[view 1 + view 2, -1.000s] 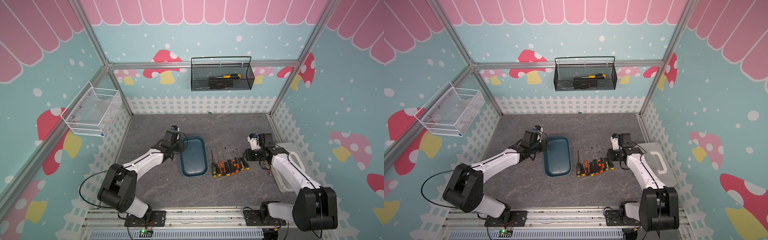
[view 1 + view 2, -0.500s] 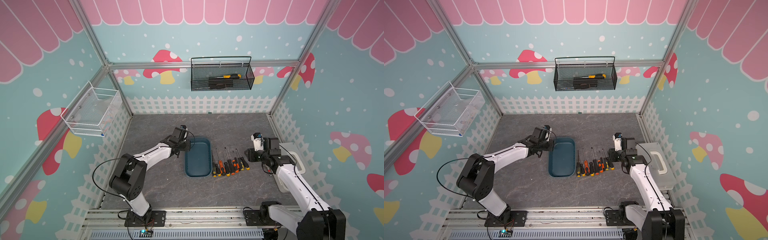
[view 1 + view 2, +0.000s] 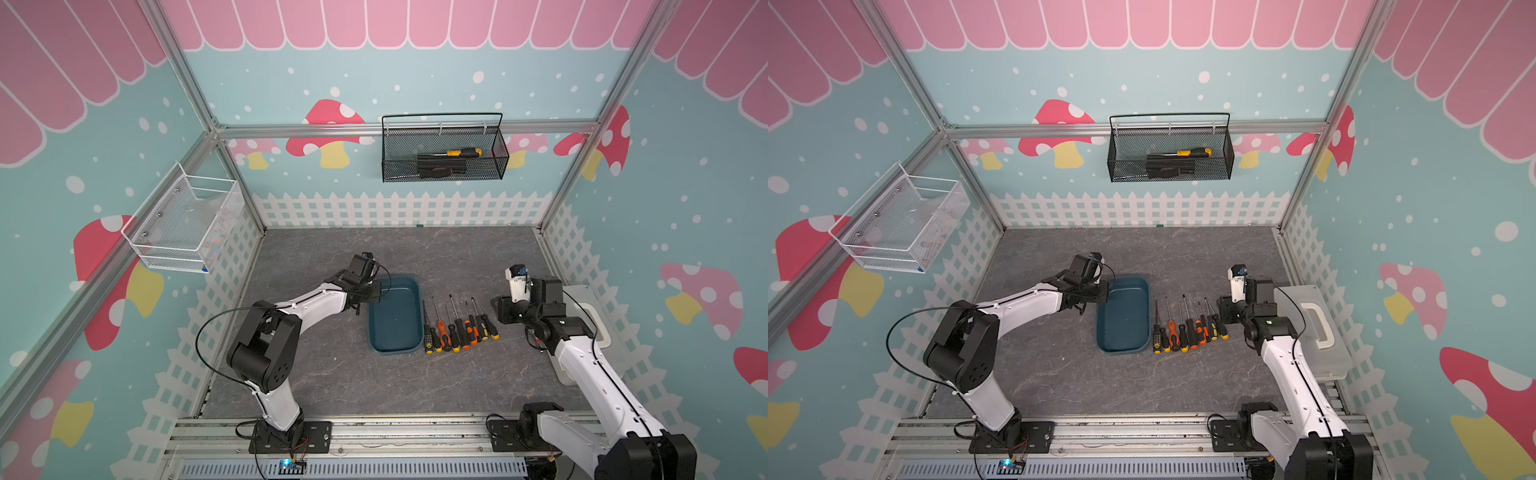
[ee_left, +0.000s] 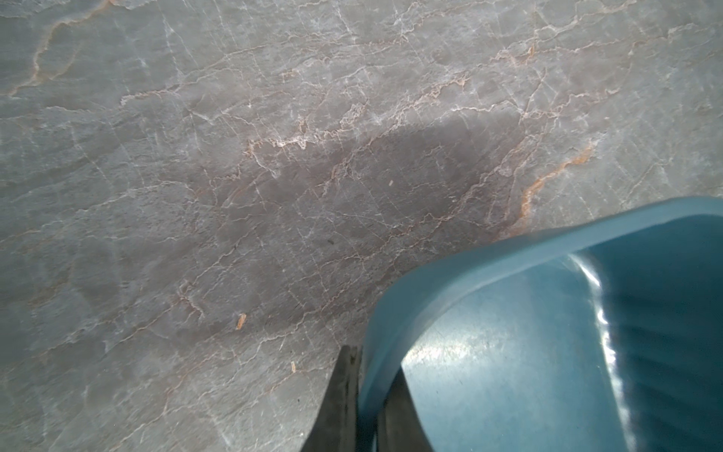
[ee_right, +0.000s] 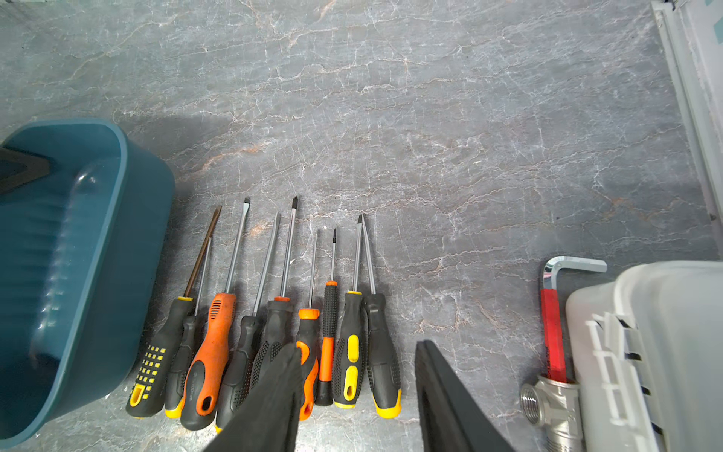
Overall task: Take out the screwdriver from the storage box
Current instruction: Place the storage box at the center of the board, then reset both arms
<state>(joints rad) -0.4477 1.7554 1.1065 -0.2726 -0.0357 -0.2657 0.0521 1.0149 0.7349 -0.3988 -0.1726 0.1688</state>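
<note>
Storage box (image 3: pixel 392 316): shallow dark teal plastic tub, rounded corners, broad rim, glossy ribbed inner wall; located mid-way across the worktop (image 3: pixel 332 386). Its far left corner rim is clamped by the left tool (image 4: pixel 369 371), one finger inside the wall, one outside. Screwdrivers (image 5: pixel 274 313) are laid in a row on the worktop just beside the box, black, orange and yellow handles toward the arm bases. Right tool (image 5: pixel 356 348) is held above the handles, fingers apart, nothing gripped.

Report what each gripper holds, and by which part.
Left gripper pinches the shallow dark teal plastic storage box by its rim near a corner. Right gripper stands open, holding nothing.
</note>
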